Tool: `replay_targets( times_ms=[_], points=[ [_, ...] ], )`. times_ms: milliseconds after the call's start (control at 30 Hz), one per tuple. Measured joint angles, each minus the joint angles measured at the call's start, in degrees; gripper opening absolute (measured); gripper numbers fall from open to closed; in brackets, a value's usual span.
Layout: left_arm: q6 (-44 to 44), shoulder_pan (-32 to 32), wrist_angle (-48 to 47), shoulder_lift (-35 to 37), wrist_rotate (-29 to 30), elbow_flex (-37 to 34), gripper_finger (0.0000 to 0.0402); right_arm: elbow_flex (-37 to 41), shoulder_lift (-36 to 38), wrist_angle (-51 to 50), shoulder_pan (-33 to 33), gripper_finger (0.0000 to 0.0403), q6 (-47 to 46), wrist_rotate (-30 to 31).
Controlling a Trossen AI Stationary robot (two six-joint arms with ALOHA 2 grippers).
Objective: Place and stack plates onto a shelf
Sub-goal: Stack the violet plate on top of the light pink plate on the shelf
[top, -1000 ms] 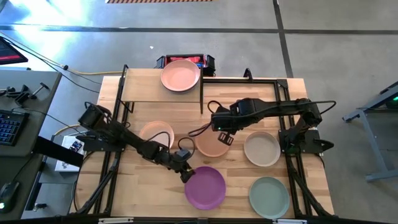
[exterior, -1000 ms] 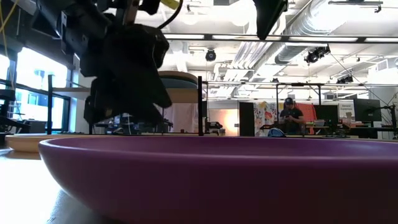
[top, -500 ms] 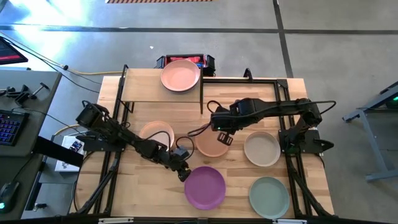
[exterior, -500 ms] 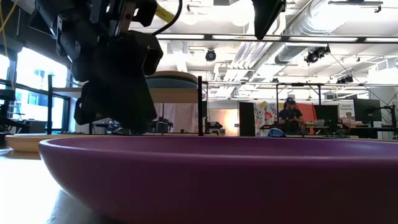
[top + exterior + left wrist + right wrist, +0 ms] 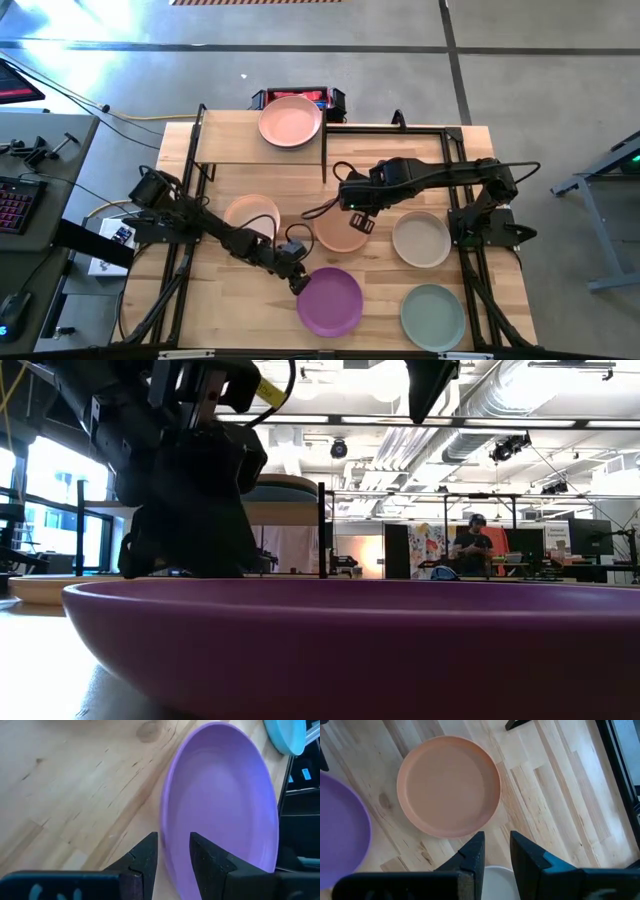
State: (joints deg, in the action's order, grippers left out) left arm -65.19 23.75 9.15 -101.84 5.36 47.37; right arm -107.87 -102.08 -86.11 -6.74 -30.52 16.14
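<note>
The purple plate (image 5: 331, 303) lies flat on the tabletop near the near edge and fills the low view (image 5: 350, 640). My left gripper (image 5: 298, 284) is at its left rim, part open. My right gripper (image 5: 362, 222) hovers part open over the near edge of the terracotta plate (image 5: 340, 234), touching nothing (image 5: 497, 852). The pink plate (image 5: 290, 121) sits on the light-wood shelf (image 5: 230, 145) at the table's far side. The peach plate (image 5: 252, 214), cream plate (image 5: 421, 240) and sage green plate (image 5: 433, 316) rest flat on the table. Other plates are not seen. My left gripper straddles the purple plate's left rim (image 5: 165, 832), one finger (image 5: 207, 860) inside the bowl of the plate and one (image 5: 144, 860) outside. The fingers come slanting down from the table's left. The plate stays flat on the table.
A black metal frame (image 5: 440, 128) stands to the right of the shelf. A red and black box (image 5: 322, 97) sits behind the shelf. Bare wood shows in front of the shelf (image 5: 280, 180). A person (image 5: 471, 545) stands far back in the room.
My left gripper drew a little toward the table's left and far side, then came back down to the purple plate's rim. The plate has kept its place.
</note>
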Motion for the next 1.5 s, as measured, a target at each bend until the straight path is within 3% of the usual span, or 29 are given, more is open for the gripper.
replay_targets(
  times_ms=[633, 1067, 1300, 1500],
  points=[
    [-1.6, 0.0, 1.5, -4.7, -1.4, 2.0, 0.0101, 0.0, 0.0, 0.0, 0.0, 0.0069, 0.2, 0.0],
    [0.6, -0.1, -2.6, -4.8, -1.8, 3.8, 0.0006, 0.0, 0.0, 0.4, 0.0, 0.0069, 0.2, 0.0],
    [0.9, -1.0, -7.4, -1.2, -2.1, 3.8, 0.0004, 0.0, 0.0, 0.5, 0.0, 0.0069, 0.2, 1.0],
    [1.0, -3.9, -17.0, 6.5, -2.1, 3.8, 0.0003, 0.0, 1.3, 0.6, 0.0, 0.0069, 1.8, 4.2]
  ],
)
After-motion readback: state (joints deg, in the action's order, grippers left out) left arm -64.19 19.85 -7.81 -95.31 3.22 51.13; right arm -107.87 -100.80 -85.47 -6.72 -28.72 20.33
